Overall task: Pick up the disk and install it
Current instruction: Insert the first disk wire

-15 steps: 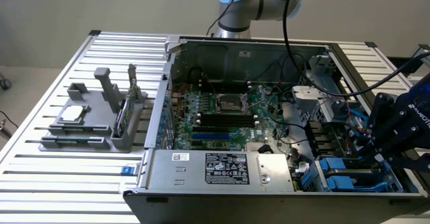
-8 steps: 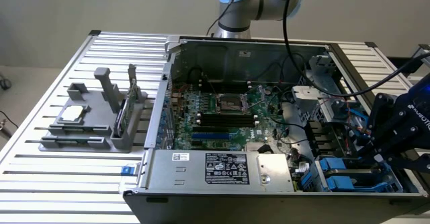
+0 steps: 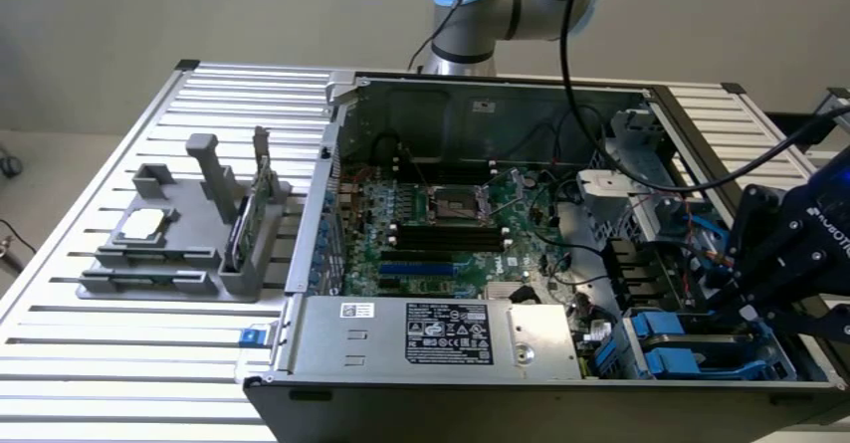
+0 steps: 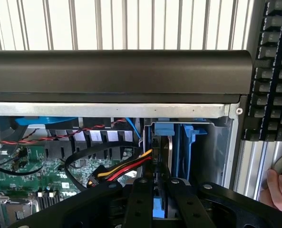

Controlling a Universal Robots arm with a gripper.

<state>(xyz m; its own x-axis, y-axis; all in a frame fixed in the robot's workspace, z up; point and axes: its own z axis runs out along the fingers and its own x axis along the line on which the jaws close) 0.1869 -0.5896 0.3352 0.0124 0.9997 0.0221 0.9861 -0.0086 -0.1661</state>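
In the exterior view, I had the gripper [image 3: 754, 316] down inside the open computer case [image 3: 531, 388], at its front corner on the exterior view's right, over the blue drive bay [image 3: 671, 348]. In the wrist view, my fingers [image 4: 141, 199] were clenched on the disk [image 4: 160, 156], which stood on edge in that bay. I judged this the install step; seating it fully would call for a straight, gentle push.

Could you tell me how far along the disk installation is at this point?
Picking up looks done: the hand is down in the open computer case, at its drive bay corner on the exterior view's right. In hand: the hand is closed on the disk, which stands on edge in its blue carrier between the bay's blue rails. Left: I cannot tell whether it is fully seated, and the hand has not let go.
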